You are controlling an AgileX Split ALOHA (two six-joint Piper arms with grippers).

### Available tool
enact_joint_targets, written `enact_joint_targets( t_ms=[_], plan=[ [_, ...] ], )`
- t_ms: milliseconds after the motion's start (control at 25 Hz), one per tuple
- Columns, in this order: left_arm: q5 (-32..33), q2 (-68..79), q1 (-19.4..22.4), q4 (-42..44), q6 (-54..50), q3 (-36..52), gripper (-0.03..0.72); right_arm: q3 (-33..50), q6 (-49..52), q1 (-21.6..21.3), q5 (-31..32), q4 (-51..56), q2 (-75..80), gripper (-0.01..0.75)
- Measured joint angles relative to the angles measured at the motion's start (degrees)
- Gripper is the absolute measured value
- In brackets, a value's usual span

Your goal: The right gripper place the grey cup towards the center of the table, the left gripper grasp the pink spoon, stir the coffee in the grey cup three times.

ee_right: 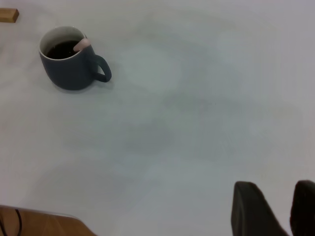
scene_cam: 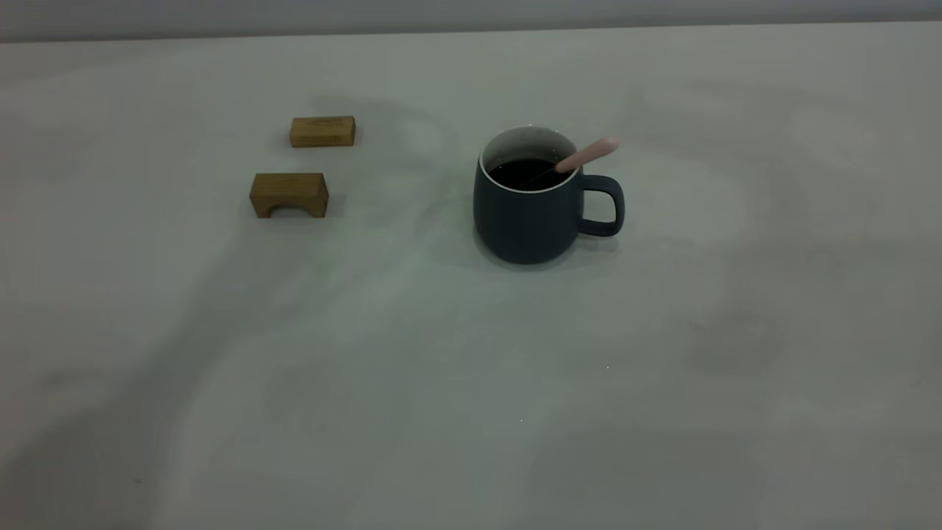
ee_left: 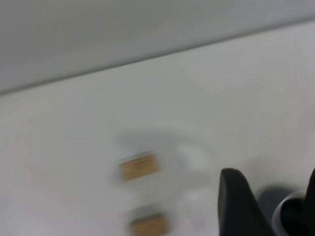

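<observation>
The cup [scene_cam: 528, 210] stands upright near the middle of the bench [scene_cam: 471, 383], its loop handle turned to the right in the exterior view. It holds coffee [scene_cam: 524, 174], dark and nearly black, a little below the pale rim. The spoon [scene_cam: 587, 154] rests inside the cup — its pink handle leans on the rim just above the loop handle and sticks out up and to the right, while the thin neck runs down into the liquid.

To the left of the cup, well apart from it, two wooden blocks sit on the bench: a plain block [scene_cam: 322, 131] farther back and an arched block [scene_cam: 289, 194] nearer the camera.

Neither arm shows in the exterior view. In the left wrist view the left hand [ee_left: 268, 204] hangs above the bench with its fingers [ee_left: 241, 204] spread apart and nothing between them; the cup's rim shows blurred between them, farther off. In the right wrist view the right hand [ee_right: 275, 209] is far from the cup — its fingers [ee_right: 251, 209] stand slightly apart, gripping nothing.
</observation>
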Motion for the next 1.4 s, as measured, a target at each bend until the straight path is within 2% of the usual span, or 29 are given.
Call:
enact_joint_targets(
  t_ms=[200, 480, 960, 1040, 1200, 1280, 1400],
  plan=[
    [0.0, -17.0, 0.2, 3.0, 3.7, 23.0, 0.402, 0.0, 0.0, 0.0, 0.0, 0.0, 0.0, 0.238],
    [0.0, -37.0, 0.5, 10.6, -9.2, 50.9, 0.402, 0.0, 0.0, 0.0, 0.0, 0.0, 0.0, 0.238],
    [0.0, -58.8, 1.3, 5.7, -13.4, 87.2, 0.402, 0.0, 0.0, 0.0, 0.0, 0.0, 0.0, 0.238],
    [0.0, -62.6, 4.2, 4.5, -13.4, 92.1, 0.402, 0.0, 0.0, 0.0, 0.0, 0.0, 0.0, 0.238],
    [-0.3, -72.8, 13.9, 3.3, -12.8, 100.4, 0.402, 0.0, 0.0, 0.0, 0.0, 0.0, 0.0, 0.238],
    [-0.8, -78.8, 17.8, 2.7, -11.3, 102.3, 0.402, 0.0, 0.0, 0.0, 0.0, 0.0, 0.0, 0.238],
    [-0.9, -87.5, 21.0, 2.3, -8.1, 102.6, 0.402, 0.0, 0.0, 0.0, 0.0, 0.0, 0.0, 0.238]
  ],
)
